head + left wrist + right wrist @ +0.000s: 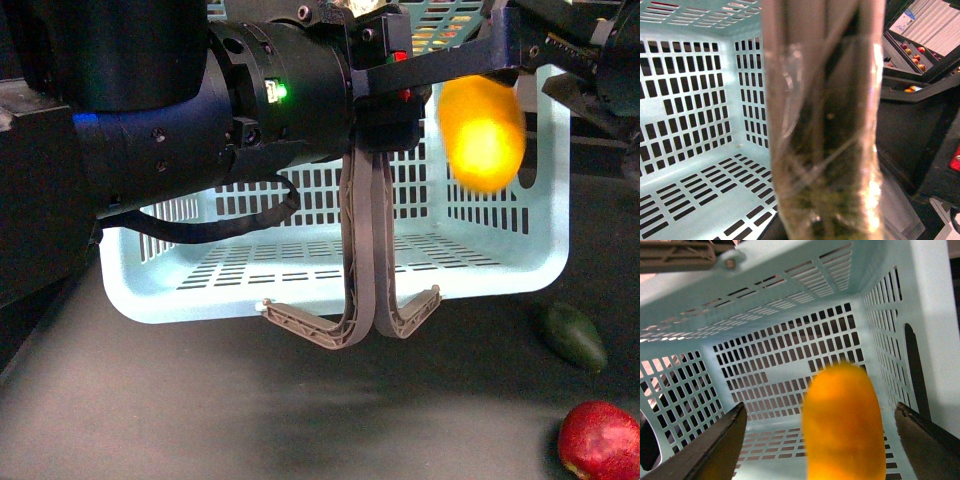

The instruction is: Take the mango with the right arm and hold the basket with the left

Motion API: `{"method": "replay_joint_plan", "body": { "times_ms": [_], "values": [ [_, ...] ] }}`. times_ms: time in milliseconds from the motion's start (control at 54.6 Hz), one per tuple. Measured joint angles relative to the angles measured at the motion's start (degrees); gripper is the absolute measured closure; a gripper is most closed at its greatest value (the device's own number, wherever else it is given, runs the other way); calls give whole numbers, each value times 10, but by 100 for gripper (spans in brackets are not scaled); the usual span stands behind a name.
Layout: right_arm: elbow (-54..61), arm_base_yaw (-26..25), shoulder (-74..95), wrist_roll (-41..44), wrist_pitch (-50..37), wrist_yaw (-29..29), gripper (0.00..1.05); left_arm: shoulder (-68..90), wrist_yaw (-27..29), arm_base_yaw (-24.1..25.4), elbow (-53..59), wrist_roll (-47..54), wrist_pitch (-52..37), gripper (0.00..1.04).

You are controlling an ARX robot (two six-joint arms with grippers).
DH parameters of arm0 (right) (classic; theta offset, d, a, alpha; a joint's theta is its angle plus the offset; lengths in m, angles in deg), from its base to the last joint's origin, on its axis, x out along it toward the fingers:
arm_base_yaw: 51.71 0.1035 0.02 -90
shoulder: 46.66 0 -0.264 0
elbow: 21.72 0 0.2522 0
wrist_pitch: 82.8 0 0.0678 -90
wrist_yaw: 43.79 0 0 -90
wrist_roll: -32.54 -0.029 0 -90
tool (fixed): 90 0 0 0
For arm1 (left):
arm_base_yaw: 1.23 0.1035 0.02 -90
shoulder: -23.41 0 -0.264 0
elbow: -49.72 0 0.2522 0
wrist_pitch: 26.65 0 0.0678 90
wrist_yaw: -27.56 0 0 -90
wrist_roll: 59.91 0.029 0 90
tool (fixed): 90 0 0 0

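The pale turquoise basket (500, 250) hangs above the dark table, its two grey-brown handles (362, 250) pulled together and upright. My left gripper (385, 100) is shut on the tops of the handles, which fill the left wrist view (825, 125) and hide the fingers. The yellow-orange mango (482, 135) is blurred, in the air over the basket's right side. My right gripper (530, 65) is open just above it. In the right wrist view the mango (845, 425) lies between the spread fingers (710, 445), touching neither, with the basket's slotted floor (790, 350) behind it.
A dark green oval fruit (575, 337) lies on the table right of the basket. A red fruit (598, 440) lies at the front right corner. My bulky left arm (150, 110) fills the upper left of the front view.
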Motion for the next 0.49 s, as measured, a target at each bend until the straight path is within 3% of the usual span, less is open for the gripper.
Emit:
{"method": "replay_joint_plan", "body": {
  "times_ms": [73,311,494],
  "values": [
    [15,-8,-25,-6,-1,-7,6,0,0,0,0,0,0,99],
    [91,-64,-160,-21,26,-2,8,6,0,0,0,-3,1,99],
    [180,-122,-310,-27,97,25,8,6,2,0,0,-5,1,99]
  ]
}}
